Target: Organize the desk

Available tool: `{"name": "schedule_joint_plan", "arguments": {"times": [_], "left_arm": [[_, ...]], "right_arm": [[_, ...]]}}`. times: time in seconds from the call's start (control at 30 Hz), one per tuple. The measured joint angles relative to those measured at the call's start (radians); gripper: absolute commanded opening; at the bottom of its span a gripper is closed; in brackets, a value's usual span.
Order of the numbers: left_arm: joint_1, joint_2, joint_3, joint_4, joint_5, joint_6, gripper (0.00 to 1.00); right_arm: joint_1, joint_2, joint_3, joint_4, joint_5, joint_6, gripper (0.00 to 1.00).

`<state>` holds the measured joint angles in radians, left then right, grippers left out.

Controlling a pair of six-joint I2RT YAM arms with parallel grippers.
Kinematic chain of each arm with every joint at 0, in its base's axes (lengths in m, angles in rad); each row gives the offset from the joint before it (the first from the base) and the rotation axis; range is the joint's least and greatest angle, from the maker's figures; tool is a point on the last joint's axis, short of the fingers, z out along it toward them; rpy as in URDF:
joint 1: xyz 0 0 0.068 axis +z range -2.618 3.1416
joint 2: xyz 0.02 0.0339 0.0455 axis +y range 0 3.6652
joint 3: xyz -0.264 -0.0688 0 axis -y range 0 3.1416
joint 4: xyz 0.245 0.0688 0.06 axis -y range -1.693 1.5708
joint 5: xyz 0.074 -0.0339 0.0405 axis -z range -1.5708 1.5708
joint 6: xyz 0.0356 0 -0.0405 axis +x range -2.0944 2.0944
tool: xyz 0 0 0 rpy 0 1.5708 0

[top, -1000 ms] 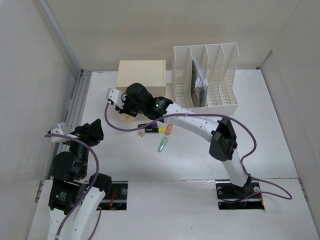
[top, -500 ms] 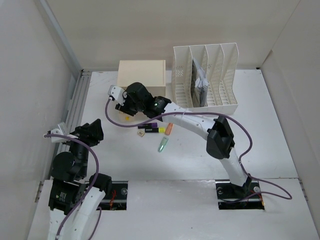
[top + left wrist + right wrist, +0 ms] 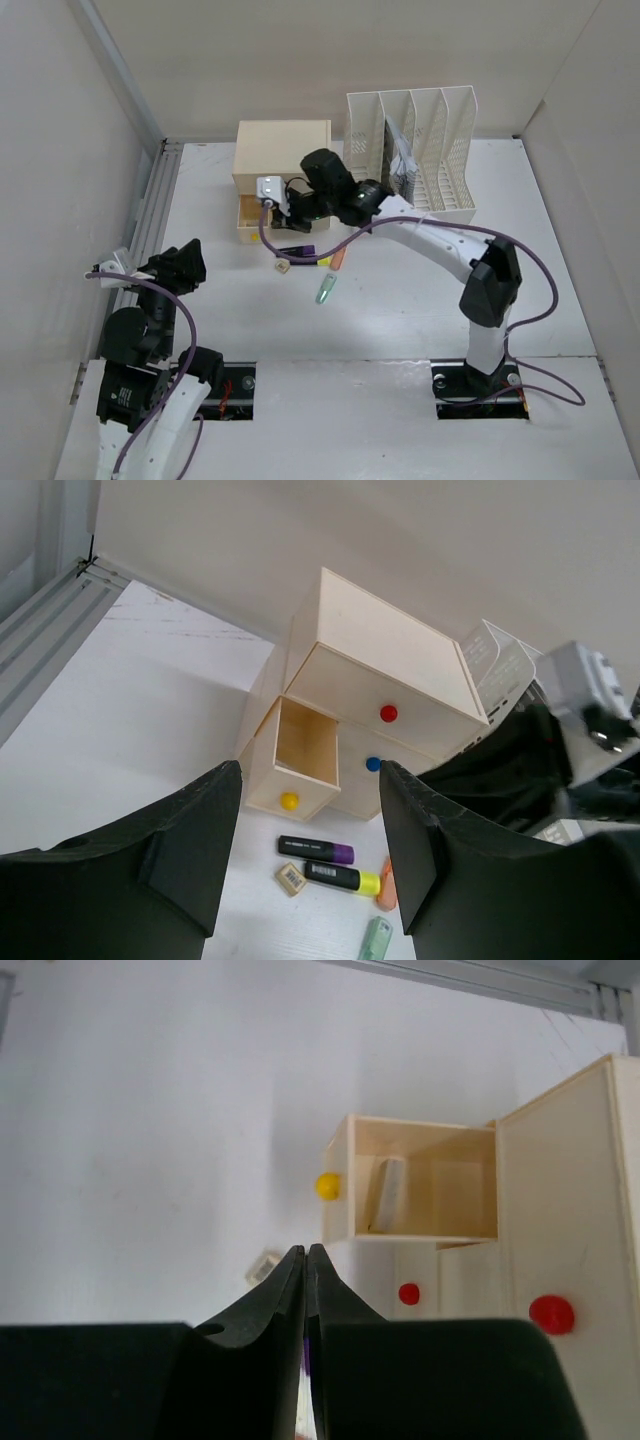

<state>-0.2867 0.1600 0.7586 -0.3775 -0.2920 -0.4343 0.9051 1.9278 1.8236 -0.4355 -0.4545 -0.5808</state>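
The desk (image 3: 520, 250) is a white tabletop. On it lie a purple highlighter (image 3: 297, 251), a yellow highlighter (image 3: 316, 262), a small tan eraser (image 3: 283, 267), an orange piece (image 3: 338, 258) and a pale green piece (image 3: 326, 289). My right gripper (image 3: 292, 205) is shut and empty, hovering in front of the cream drawer box (image 3: 283, 150). In the right wrist view its jaws (image 3: 305, 1255) are pressed together above the eraser (image 3: 262, 1265). My left gripper (image 3: 310, 880) is open and empty, high at the left (image 3: 180, 265).
The box's lower left drawer (image 3: 250, 218) with a yellow knob (image 3: 326, 1185) stands pulled open; a pale flat object (image 3: 385, 1193) leans inside. A white slotted file rack (image 3: 410, 150) holding papers stands right of the box. Pale walls surround the table.
My right arm has swung to the right, away from over the open drawer, so the drawer now shows. The left arm has barely moved.
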Motion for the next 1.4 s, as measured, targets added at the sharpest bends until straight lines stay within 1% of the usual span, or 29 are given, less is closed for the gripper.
{"name": "schedule_joint_plan", "arguments": {"times": [0.07,0.13,0.17,0.2,0.3,0.43,0.47,0.5,0.57,0.77,0.8,0.83,0.87,1.03,1.1,1.13,1.17,1.23,1.4], "left_arm": [[0.0,-0.002,0.0,0.002,0.0,0.0,0.54],[0.0,-0.002,0.0,0.005,0.0,0.0,0.54],[0.0,-0.002,0.0,0.006,0.0,0.0,0.54],[0.0,-0.002,-0.001,0.008,0.0,0.0,0.54],[0.0,-0.002,-0.003,0.012,0.0,0.0,0.54],[0.0,-0.002,-0.006,0.014,0.0,0.0,0.54],[0.0,-0.002,-0.006,0.014,0.0,0.0,0.54],[0.0,-0.003,-0.006,0.014,0.0,0.0,0.54],[0.0,-0.008,-0.006,0.014,0.0,0.0,0.54],[0.0,-0.018,-0.006,0.014,0.0,0.0,0.56],[0.0,-0.019,-0.006,0.015,0.0,0.0,0.56],[0.0,-0.02,-0.006,0.015,0.0,0.0,0.56],[0.0,-0.021,-0.006,0.015,0.0,0.0,0.56],[0.0,-0.028,-0.006,0.015,0.0,0.0,0.56],[0.0,-0.028,-0.006,0.015,0.0,0.0,0.56],[0.0,-0.028,-0.006,0.015,0.0,0.0,0.56],[0.0,-0.028,-0.006,0.015,0.0,0.0,0.56],[0.0,-0.028,-0.006,0.015,0.0,0.0,0.56],[0.0,-0.028,-0.006,0.015,0.0,0.0,0.56]], "right_arm": [[-0.042,-0.052,-0.058,-0.026,-0.11,-0.064,0.11],[-0.075,-0.064,-0.102,-0.038,-0.174,-0.108,0.14],[-0.084,-0.055,-0.121,-0.039,-0.191,-0.124,0.14],[-0.087,-0.037,-0.135,-0.039,-0.2,-0.135,0.17],[-0.084,0.046,-0.168,-0.023,-0.195,-0.125,0.17],[-0.069,0.142,-0.209,0.006,-0.134,-0.058,0.19],[-0.065,0.152,-0.22,0.029,-0.114,-0.037,0.21],[-0.06,0.158,-0.229,0.045,-0.093,-0.013,0.21],[-0.047,0.163,-0.236,0.08,-0.047,0.04,0.25],[-0.027,0.18,-0.235,0.169,0.005,0.147,0.36],[-0.026,0.189,-0.235,0.177,0.017,0.169,0.36],[-0.023,0.199,-0.235,0.183,0.028,0.185,0.4],[-0.019,0.209,-0.235,0.186,0.045,0.204,0.42],[0.011,0.24,-0.235,0.2,0.128,0.289,0.45],[0.025,0.24,-0.235,0.214,0.161,0.319,0.47],[0.032,0.24,-0.235,0.217,0.179,0.332,0.48],[0.037,0.24,-0.235,0.217,0.196,0.345,0.52],[0.048,0.24,-0.235,0.222,0.236,0.367,0.54],[0.06,0.24,-0.235,0.229,0.317,0.404,0.54]]}}
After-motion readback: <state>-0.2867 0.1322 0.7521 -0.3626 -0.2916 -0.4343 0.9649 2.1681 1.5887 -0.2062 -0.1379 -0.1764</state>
